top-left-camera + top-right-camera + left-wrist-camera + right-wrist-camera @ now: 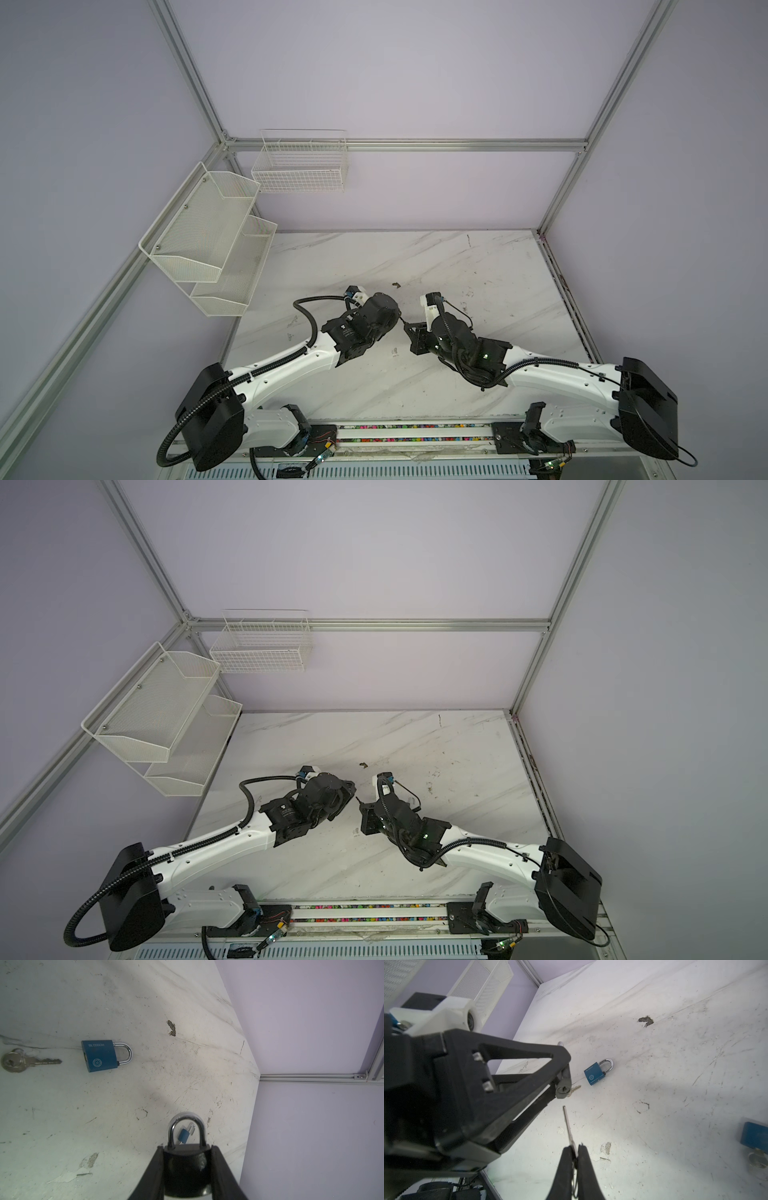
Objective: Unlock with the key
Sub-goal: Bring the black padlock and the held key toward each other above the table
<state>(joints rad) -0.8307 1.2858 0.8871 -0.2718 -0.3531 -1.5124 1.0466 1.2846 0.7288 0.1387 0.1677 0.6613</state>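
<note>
One dark padlock (pixel 185 1167), silver shackle (pixel 188 1116) closed; slim silver key (pixel 568 1126)

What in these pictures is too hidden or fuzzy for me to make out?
- Right wrist view: the key's head is buried between the right gripper's fingers.
- Same view: one blue padlock is blurred and cut off by the edge.
- Left wrist view: the black padlock's lower end runs off the edge, inside the left gripper.
- Both top views: the arms hide the padlocks.
</note>
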